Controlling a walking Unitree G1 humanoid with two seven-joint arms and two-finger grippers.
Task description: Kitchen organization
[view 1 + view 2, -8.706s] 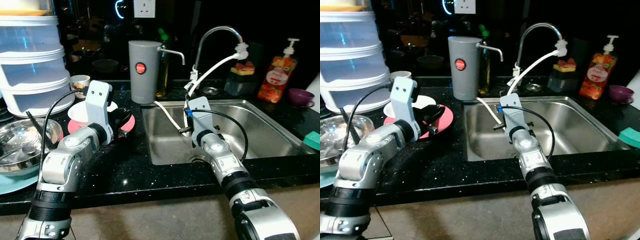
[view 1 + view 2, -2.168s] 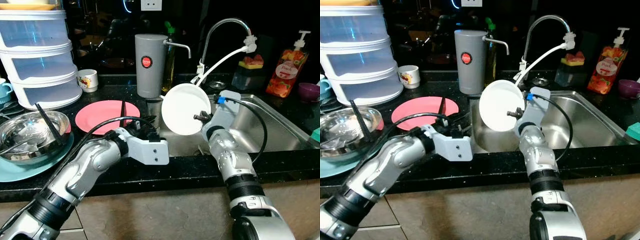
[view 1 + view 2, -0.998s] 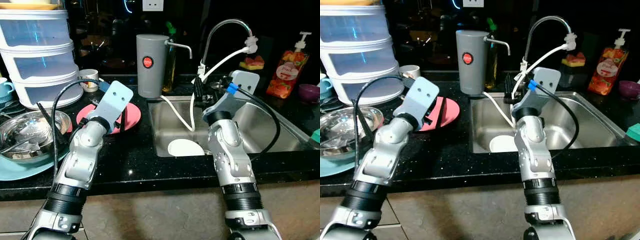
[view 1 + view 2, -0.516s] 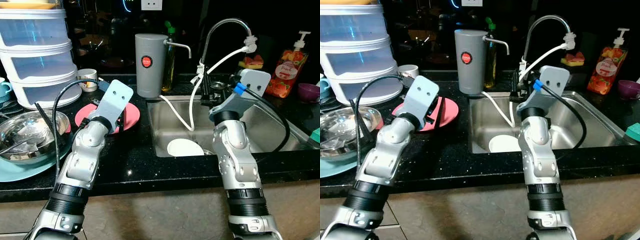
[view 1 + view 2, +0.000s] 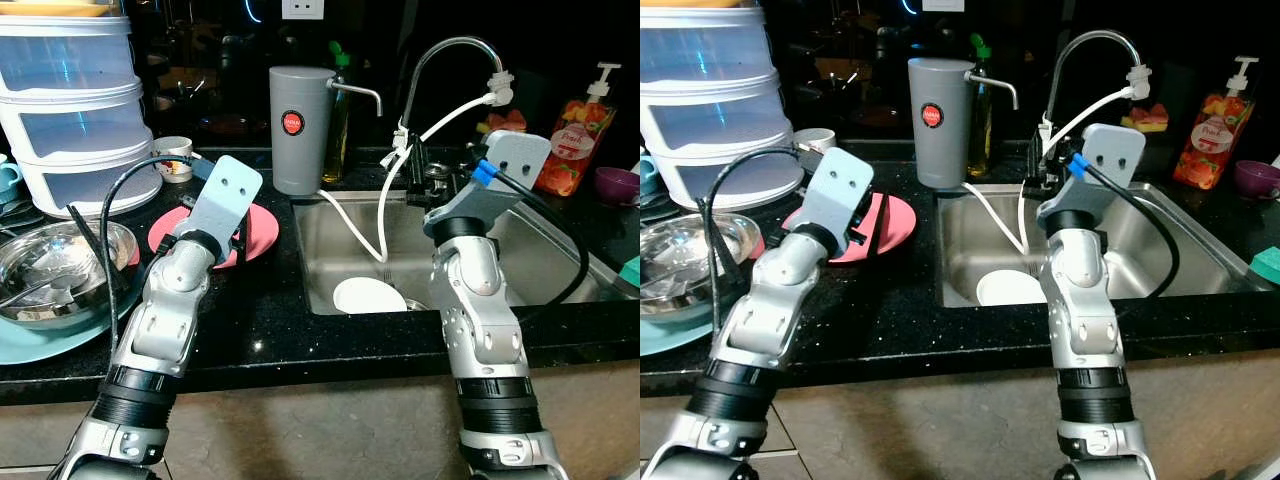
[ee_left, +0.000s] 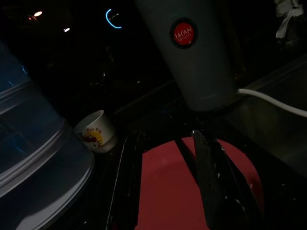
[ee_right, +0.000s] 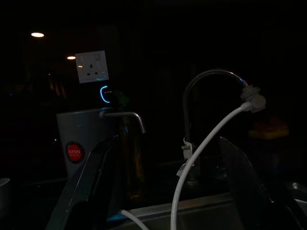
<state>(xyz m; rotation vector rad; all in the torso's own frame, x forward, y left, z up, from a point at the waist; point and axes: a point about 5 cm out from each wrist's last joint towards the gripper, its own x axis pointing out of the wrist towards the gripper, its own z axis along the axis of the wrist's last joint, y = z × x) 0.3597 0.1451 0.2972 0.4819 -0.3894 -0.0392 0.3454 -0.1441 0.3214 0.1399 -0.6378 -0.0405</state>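
Observation:
A white plate (image 5: 368, 295) lies flat on the floor of the steel sink (image 5: 540, 270). On the black counter left of the sink rests a pink plate (image 5: 262, 230). My left gripper (image 5: 238, 238) hovers well above the pink plate; the left wrist view shows the gripper (image 6: 168, 191) open, with the pink plate (image 6: 163, 187) under the gap. My right gripper (image 5: 440, 180) is held up over the sink beside the faucet (image 5: 450, 48). It is open and empty, its fingers (image 7: 91, 187) spread wide.
A steel bowl (image 5: 45, 270) sits on a teal plate (image 5: 40, 345) at far left, below stacked plastic containers (image 5: 75, 110). A mug (image 5: 175, 158) and a grey dispenser (image 5: 295, 130) stand at the back. A white hose (image 5: 385, 215) hangs into the sink. A soap bottle (image 5: 575, 130) stands far right.
The white plate went from on top of the pink plate, via my right gripper, down into the sink. My right gripper let go and rose. My left gripper returned over the pink plate.

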